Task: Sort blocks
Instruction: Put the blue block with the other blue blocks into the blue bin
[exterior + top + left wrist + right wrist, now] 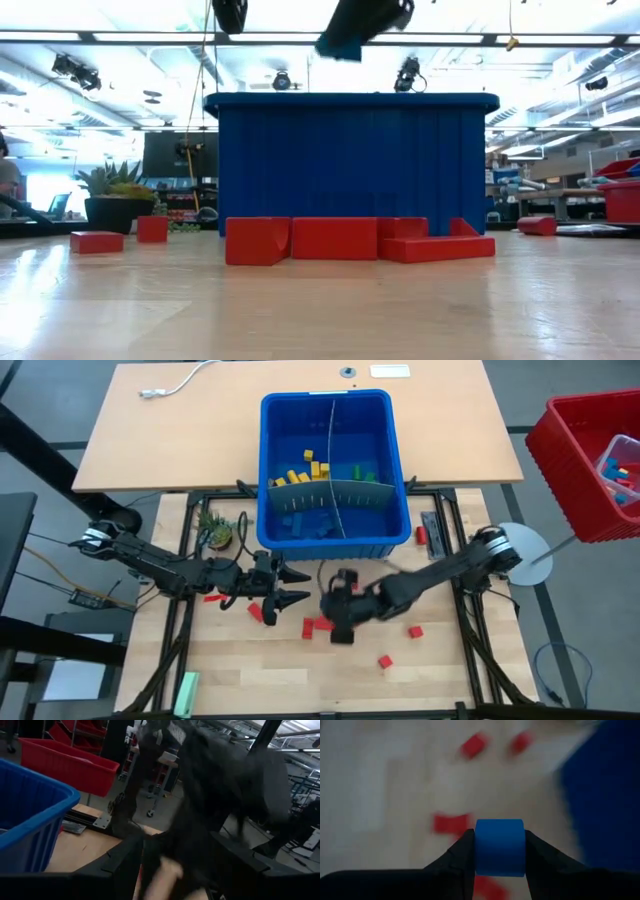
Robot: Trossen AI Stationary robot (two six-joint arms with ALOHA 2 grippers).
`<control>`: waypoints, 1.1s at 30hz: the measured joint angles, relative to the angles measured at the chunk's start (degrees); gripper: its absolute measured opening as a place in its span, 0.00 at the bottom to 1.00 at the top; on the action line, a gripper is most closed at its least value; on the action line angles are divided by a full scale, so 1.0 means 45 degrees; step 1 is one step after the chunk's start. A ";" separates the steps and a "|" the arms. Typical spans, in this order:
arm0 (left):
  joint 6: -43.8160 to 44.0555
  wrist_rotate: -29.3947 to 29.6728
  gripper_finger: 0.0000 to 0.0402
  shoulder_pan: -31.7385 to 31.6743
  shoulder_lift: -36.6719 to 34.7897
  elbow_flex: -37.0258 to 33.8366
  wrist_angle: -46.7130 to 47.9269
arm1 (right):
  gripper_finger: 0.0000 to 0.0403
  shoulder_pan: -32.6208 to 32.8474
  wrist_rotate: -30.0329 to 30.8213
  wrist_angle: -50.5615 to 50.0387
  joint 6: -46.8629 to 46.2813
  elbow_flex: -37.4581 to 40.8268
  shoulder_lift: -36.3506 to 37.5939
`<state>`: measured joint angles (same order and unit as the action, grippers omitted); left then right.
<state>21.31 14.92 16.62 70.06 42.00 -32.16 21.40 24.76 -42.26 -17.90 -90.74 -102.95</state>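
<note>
Wooden table (300, 670), right hand (500, 851) gripping blue block (500, 846)

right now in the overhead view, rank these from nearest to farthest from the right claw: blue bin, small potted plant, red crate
1. blue bin, just beyond the right claw, which grips a blue block
2. small potted plant, on the left arm's side
3. red crate, off the table at the far right

Blurred dark right arm (210, 795) beyond the jaws, blue bin (30, 820) and red bin (70, 765) aside
</note>
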 joint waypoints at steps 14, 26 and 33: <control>0.0382 -0.0481 0.58 0.0190 0.0005 -0.0005 0.2067 | 0.29 -0.4663 0.1048 0.1493 0.1940 -0.0005 0.2718; 0.0459 -0.0432 0.58 0.0340 0.0005 0.0000 0.2572 | 0.35 -0.7598 -0.2387 0.3260 0.1154 0.0000 0.1321; 0.0753 -0.0629 0.58 0.0345 0.0005 0.0000 0.3096 | 0.49 -0.7632 -0.2388 0.3267 0.1084 0.0005 0.0949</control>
<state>24.70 12.09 18.17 70.08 42.00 -18.23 -12.94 14.01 -27.56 -13.02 -90.72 -98.68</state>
